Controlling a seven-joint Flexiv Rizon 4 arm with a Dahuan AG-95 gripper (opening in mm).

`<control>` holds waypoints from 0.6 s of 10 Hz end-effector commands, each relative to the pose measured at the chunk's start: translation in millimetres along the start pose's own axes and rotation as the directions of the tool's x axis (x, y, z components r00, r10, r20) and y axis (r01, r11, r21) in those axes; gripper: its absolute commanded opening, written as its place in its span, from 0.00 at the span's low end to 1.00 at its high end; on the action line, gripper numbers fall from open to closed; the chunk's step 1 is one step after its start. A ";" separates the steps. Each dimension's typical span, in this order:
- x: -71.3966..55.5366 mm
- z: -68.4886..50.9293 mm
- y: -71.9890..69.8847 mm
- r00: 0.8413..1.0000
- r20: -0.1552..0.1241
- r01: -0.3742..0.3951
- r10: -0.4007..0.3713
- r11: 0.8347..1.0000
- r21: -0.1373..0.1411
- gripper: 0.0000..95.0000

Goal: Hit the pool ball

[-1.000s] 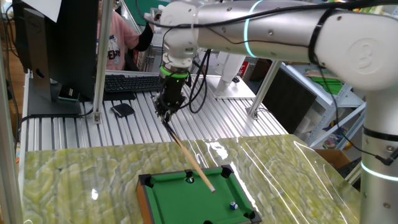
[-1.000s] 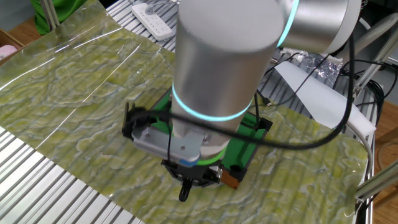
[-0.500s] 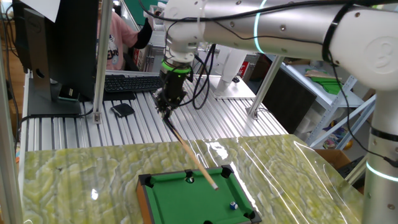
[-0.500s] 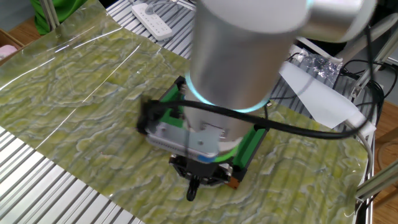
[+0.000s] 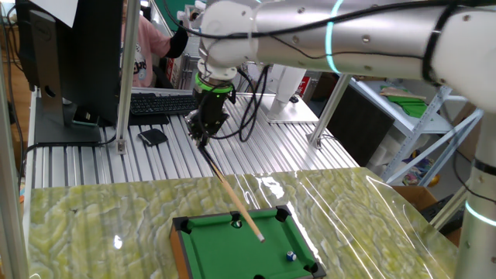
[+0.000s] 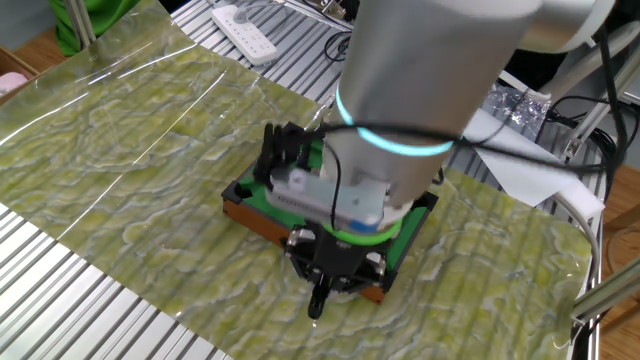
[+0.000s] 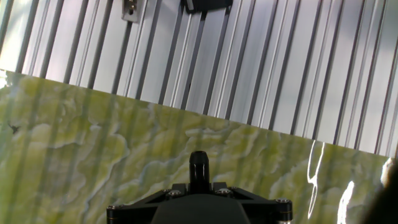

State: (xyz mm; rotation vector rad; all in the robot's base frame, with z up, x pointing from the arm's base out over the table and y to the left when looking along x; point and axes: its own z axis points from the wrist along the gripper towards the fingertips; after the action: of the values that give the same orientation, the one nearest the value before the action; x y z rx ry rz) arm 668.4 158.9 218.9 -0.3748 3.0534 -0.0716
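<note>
Over on the green marbled mat (image 5: 93, 209), much of what matters is blocked from sight: from the other fixed view the arm's thick grey body (image 6: 420, 110) stands squarely in front of the mini pool table (image 6: 255, 195), so only its near wooden edge and a sliver of green felt show, and no ball can be seen there at all. The hand view gives just the dark butt end of the cue (image 7: 199, 167) poking up above the black gripper body, with mat and ribbed metal tabletop (image 7: 249, 68) beyond. From one fixed view the gripper (image 5: 203, 133) points down with its jaws pinched narrowly on the top of the slim wooden cue, which slants down to the felt with its tip near the table's middle. The pool ball (image 5: 291, 254) sits near the right rail, towards the near right corner, apart from the cue tip. It is tiny, blue with a white patch, barely more than a speck.
</note>
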 end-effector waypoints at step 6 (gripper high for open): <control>3.3 -17.1 -6.9 0.999 0.038 0.000 0.000 1.000 0.011 0.00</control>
State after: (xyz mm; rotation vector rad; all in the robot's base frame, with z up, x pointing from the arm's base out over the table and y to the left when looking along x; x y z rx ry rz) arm 664.6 150.7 237.2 -0.3712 3.0105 -0.0831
